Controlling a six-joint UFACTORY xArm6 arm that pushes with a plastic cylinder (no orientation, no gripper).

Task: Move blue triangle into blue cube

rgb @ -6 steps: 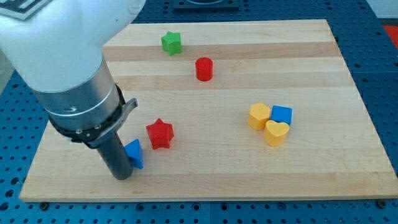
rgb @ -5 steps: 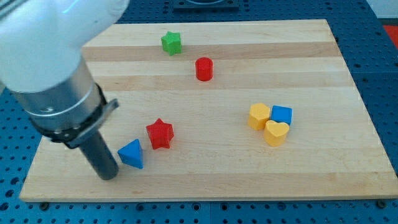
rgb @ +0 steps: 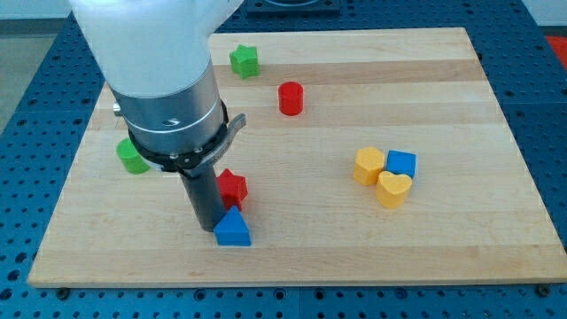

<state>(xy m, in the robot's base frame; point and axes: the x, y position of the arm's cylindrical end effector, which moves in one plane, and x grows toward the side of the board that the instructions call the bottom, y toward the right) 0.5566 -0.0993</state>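
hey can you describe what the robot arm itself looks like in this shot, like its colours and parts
The arm is a bulky glossy white shell at the view's top. Below it sits a grey metallic cylinder ringed by a black clamp band with a small lug sticking out toward the view's right. From that hangs a straight dark grey rod; my tip is its plain lower end. No cables or markings show.

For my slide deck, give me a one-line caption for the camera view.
My tip touches the blue triangle from the view's left, beside the red star, with the blue cube far right.

The arm descends from the view's top left, rod upright, my tip [rgb: 206, 229] on the board.
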